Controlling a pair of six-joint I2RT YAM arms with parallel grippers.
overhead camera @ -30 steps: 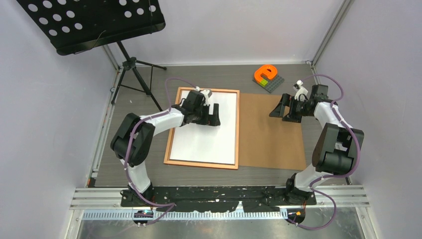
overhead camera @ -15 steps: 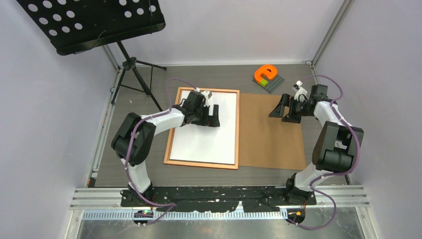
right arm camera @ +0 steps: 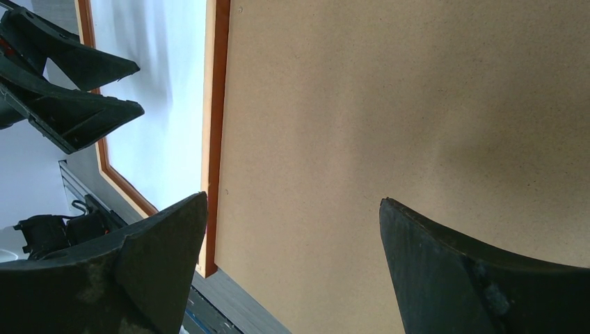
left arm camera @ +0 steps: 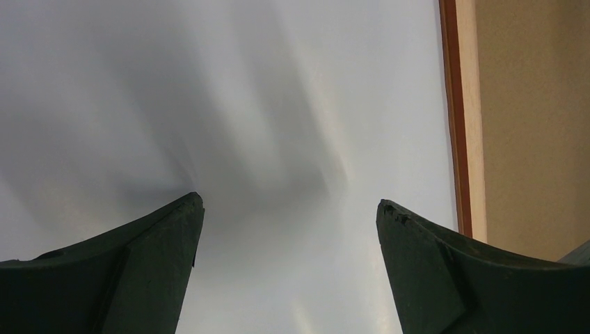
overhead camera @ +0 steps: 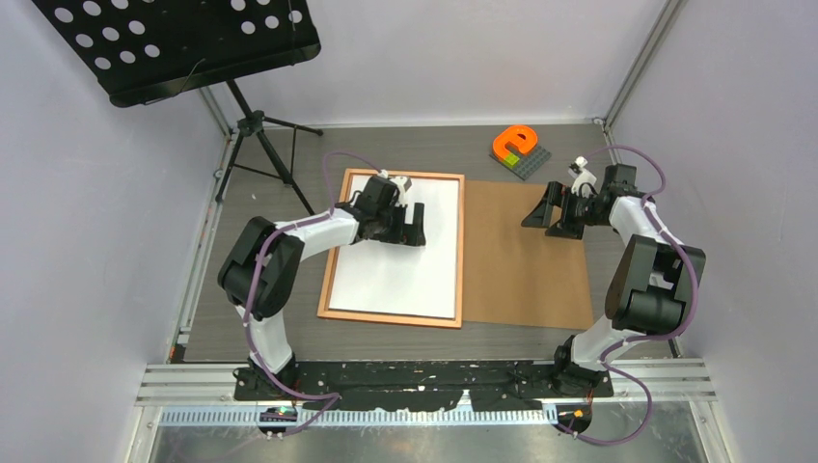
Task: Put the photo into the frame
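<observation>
Left hand (overhead camera: 415, 225) barely drifted; it and right hand (overhead camera: 542, 220) gape empty; photo (overhead camera: 395, 275) face-down, seemingly within frame (overhead camera: 391, 318).

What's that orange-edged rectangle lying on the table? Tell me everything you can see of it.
The frame is a large rectangle with a thin orange-brown border that looks like wood. It lies flat on the dark table, left of centre. A white sheet, the photo with its back side up, fills its inside. A plain brown board lies along its right edge, seemingly touching it. The left gripper hangs open over the sheet's far part.
</observation>
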